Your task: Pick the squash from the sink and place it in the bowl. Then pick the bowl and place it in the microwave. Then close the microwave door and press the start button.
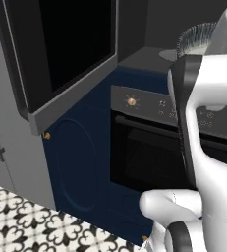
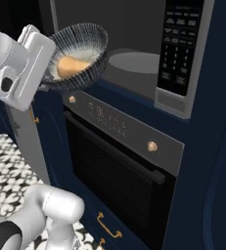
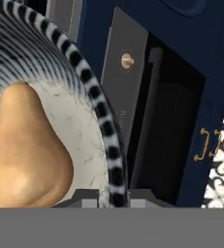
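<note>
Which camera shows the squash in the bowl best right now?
The hand view: the squash shows large against the bowl's pale inside. The right base view shows it small but whole in the raised bowl by the microwave. The left base view gives just the bowl's rim.

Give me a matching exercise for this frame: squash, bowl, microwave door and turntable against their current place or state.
Things:
1. squash
2. bowl
3. microwave door
4. turntable

Places or states:
A. swung open
B. lying inside the bowl
C. bare, inside the microwave cavity
D. held by its rim in the gripper, tilted, in front of the microwave

Pairs: 1-B, 2-D, 3-A, 4-C
</note>
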You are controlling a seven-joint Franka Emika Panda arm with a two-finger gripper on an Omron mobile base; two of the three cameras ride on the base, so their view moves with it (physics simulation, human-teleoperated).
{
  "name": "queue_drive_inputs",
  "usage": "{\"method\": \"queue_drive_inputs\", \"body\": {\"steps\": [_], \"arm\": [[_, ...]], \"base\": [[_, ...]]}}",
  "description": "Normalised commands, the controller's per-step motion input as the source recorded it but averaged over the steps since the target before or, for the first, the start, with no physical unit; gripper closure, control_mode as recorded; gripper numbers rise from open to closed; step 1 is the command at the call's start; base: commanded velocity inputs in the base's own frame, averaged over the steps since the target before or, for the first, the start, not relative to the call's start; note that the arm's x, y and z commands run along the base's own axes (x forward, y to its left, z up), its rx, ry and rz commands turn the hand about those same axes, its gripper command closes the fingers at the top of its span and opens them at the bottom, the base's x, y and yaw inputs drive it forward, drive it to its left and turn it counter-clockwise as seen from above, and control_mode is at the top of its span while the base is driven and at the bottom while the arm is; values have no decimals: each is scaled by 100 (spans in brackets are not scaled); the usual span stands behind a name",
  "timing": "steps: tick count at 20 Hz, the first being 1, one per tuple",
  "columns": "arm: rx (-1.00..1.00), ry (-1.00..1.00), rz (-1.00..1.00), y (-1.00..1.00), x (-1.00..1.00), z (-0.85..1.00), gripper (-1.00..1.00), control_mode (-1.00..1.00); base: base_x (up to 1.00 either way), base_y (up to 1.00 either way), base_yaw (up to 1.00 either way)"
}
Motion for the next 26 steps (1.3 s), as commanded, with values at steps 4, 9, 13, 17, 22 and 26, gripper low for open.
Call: {"method": "queue_drive_inputs", "body": {"steps": [4,9,13,17,22,26], "arm": [[0,-13,-5,-43,78,9,100,-100],[3,0,0,-61,88,5,100,-100],[4,0,0,-52,73,11,100,-100],[2,5,0,-29,86,11,100,-100],[0,3,3,-21,82,-4,100,-100],[0,1,3,-24,72,-6,100,-100]], "base": [[0,0,0],[0,0,0],[0,0,0],[0,0,0],[0,0,0],[0,0,0]]}}
